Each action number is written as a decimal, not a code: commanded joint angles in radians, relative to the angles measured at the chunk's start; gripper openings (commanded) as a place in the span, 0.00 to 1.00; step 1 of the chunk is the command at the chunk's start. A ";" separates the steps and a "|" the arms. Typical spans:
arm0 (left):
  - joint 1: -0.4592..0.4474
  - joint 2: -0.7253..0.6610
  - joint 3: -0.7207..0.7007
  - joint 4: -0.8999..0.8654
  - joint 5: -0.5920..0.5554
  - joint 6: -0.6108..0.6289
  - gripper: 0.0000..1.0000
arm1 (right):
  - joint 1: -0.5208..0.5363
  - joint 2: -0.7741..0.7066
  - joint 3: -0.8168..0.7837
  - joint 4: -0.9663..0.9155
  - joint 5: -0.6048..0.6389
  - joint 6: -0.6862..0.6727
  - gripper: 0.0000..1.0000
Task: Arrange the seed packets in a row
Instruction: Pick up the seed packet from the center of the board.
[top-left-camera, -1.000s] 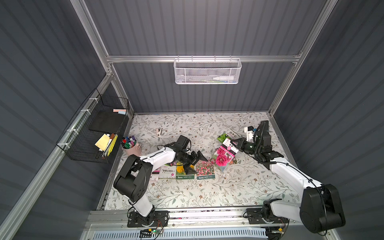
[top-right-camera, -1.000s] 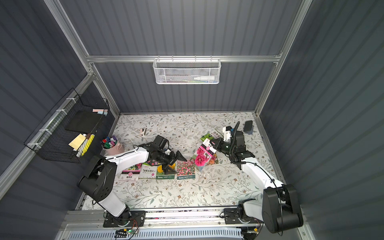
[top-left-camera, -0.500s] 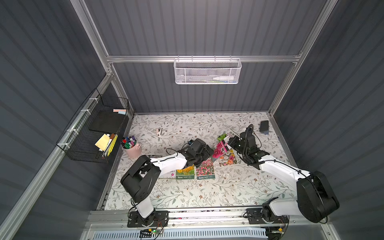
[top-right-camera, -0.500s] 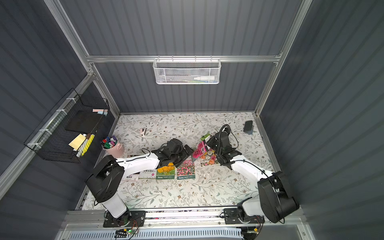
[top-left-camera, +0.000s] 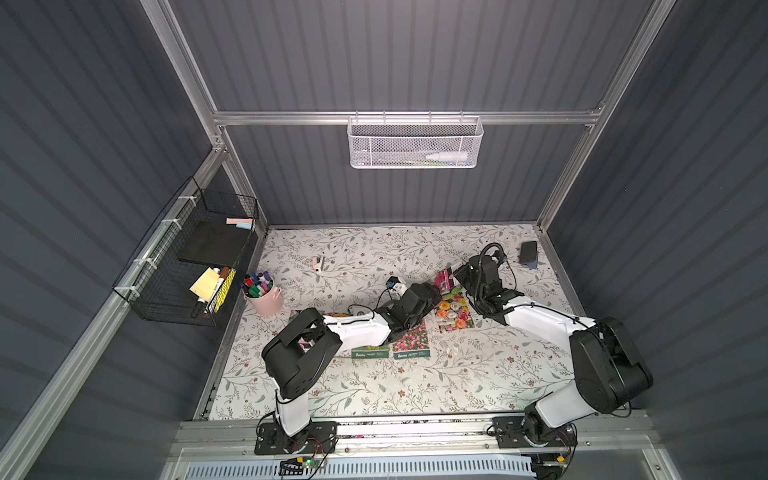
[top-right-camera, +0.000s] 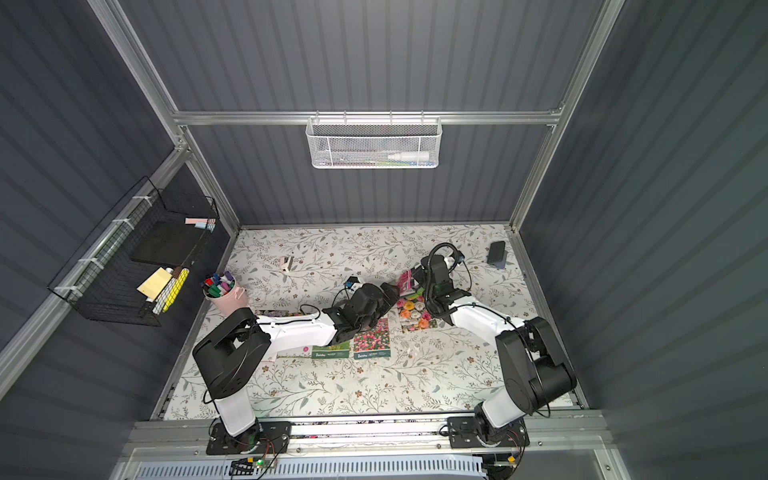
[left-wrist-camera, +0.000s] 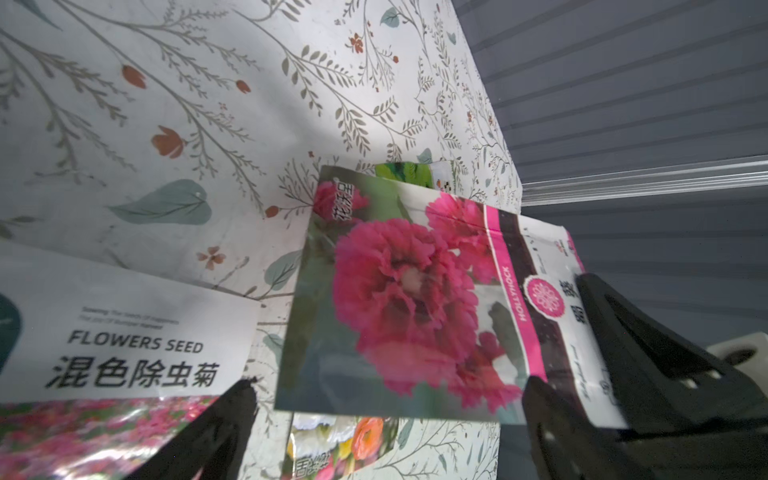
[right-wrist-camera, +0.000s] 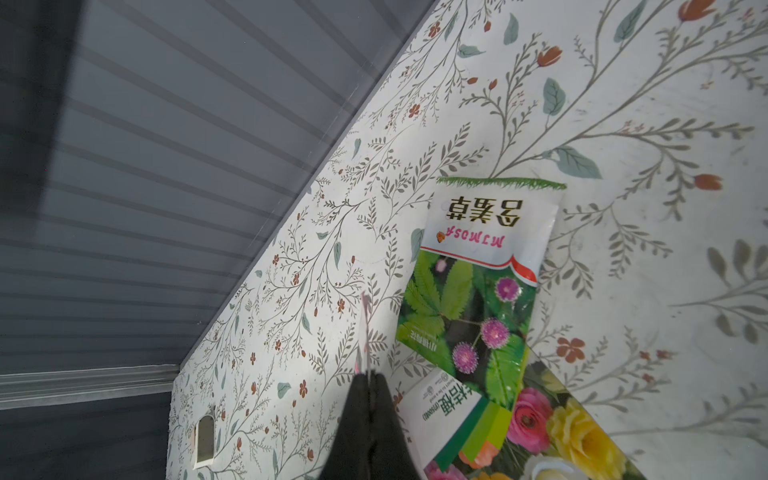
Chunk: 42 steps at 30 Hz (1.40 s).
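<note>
My right gripper (right-wrist-camera: 368, 380) is shut on the edge of a pink hollyhock seed packet (left-wrist-camera: 399, 299) and holds it upright above the table. In the right wrist view this packet (right-wrist-camera: 365, 332) shows edge-on. My left gripper (left-wrist-camera: 386, 411) stands open just in front of the packet's lower edge, not touching it. In both top views the two grippers meet at mid-table, left gripper (top-left-camera: 432, 291) beside the right gripper (top-left-camera: 461, 276). A mixed-rose packet (top-left-camera: 453, 316) lies below them. A pink-flower packet (top-left-camera: 411, 343) and a green-banded packet (top-left-camera: 370, 353) lie side by side. A mimosa packet (right-wrist-camera: 482, 282) lies flat.
A pink cup of markers (top-left-camera: 262, 293) stands at the left. A dark slab (top-left-camera: 528, 252) lies at the back right, a small white object (top-left-camera: 319, 262) at the back left. A wire basket (top-left-camera: 187, 270) hangs on the left wall.
My right arm moved back and slightly down, still holding the hollyhock packet. My left gripper moved right from the row until it faces that packet.
</note>
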 joint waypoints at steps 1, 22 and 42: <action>-0.014 0.042 0.049 0.078 -0.092 -0.037 1.00 | 0.007 0.024 0.023 0.036 0.015 0.061 0.00; -0.015 0.212 0.156 0.259 -0.143 -0.093 0.00 | 0.011 -0.060 -0.095 0.097 -0.044 0.114 0.00; 0.226 0.256 0.299 0.203 1.030 -0.217 0.00 | -0.337 -0.193 -0.040 -0.222 -0.951 -0.237 0.67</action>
